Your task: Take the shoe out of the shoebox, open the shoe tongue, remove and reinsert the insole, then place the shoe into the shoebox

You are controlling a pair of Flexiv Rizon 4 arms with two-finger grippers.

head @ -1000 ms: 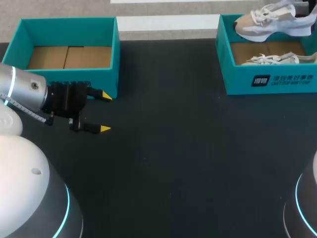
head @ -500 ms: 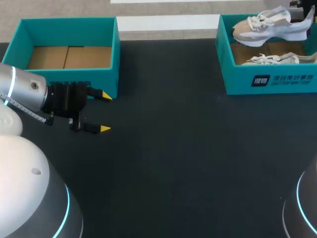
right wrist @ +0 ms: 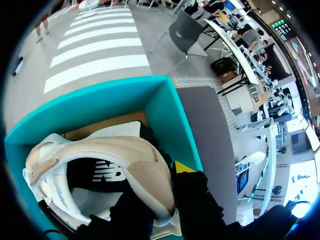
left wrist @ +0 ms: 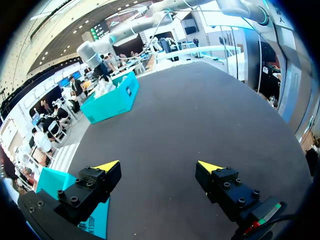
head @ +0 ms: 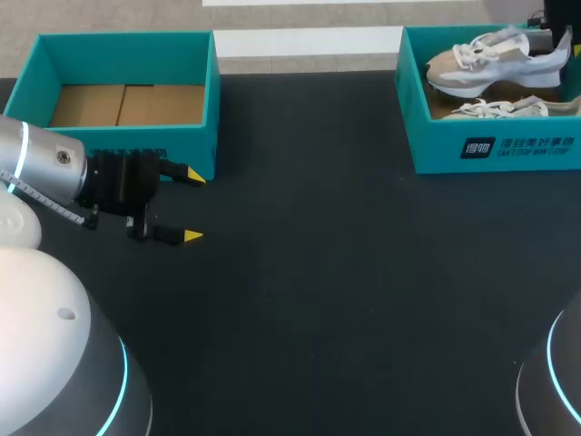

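A beige and white shoe [head: 490, 62] hangs over the right teal shoebox [head: 508, 150] at the table's far right. My right gripper [head: 556, 34] is shut on its heel. In the right wrist view the fingers pinch the padded heel collar of the shoe [right wrist: 100, 150], one yellow tip showing at my right gripper [right wrist: 160, 185], with the teal shoebox [right wrist: 165, 110] beneath. A second shoe [head: 504, 108] lies in the box. My left gripper [head: 192, 205] stands open and empty well above the table at the left, its fingers spread wide in the left wrist view [left wrist: 160, 167].
An empty teal box [head: 214, 100] with a cardboard floor stands at the back left, close behind my left gripper. The black tabletop [head: 327, 272] stretches between the two boxes. Far ahead of the left gripper the right shoebox [left wrist: 112, 102] shows.
The held shoe has come down and slightly left toward the right shoebox with my right gripper. The left arm has not moved.
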